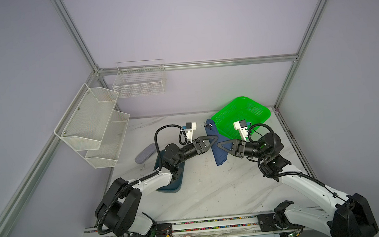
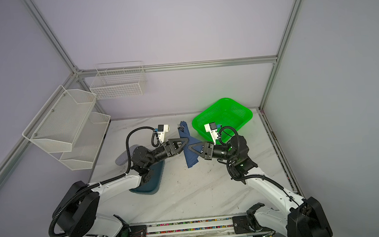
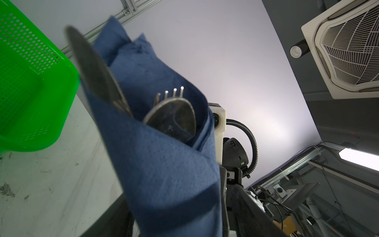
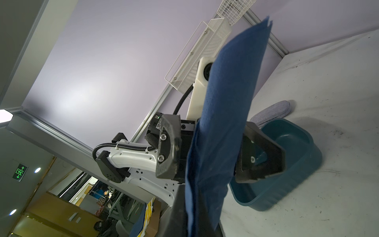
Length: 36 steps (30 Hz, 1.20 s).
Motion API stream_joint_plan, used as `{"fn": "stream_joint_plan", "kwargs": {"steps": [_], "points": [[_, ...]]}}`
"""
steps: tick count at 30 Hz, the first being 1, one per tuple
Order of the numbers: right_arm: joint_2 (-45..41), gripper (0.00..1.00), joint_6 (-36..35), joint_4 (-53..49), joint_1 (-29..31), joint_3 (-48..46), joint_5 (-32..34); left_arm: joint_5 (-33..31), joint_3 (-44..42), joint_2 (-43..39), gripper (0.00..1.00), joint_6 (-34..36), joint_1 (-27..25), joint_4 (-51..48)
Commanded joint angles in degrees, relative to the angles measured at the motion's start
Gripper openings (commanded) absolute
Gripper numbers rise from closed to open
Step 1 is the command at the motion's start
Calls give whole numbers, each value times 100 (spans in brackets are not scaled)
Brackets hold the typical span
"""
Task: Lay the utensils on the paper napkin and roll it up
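Napkin (image 1: 217, 150) rolled round utensils (image 3: 174, 117), held up over middle of table, right gripper (image 1: 219, 144) clamped it, left gripper (image 1: 216, 137) stood fingers apart.

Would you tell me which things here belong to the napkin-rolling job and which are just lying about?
Job: napkin, knife, fork, spoon.
Lying about: basket, tray, case, mesh shelf, wire rack.
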Motion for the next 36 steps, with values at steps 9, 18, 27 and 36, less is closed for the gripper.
{"fn": "stream_joint_plan", "kwargs": {"steps": [9, 18, 27, 36], "points": [[6, 4, 107, 558, -13, -25, 134, 162, 459, 4, 48, -158, -53, 499], [83, 4, 115, 557, -11, -26, 265, 111, 412, 40, 33, -213, -53, 721], [114, 4, 124, 559, -13, -51, 297, 97, 420, 118, 22, -277, -51, 896], [82, 7, 141, 533, -11, -157, 401, 2, 367, 91, 15, -230, -52, 1032]]}}
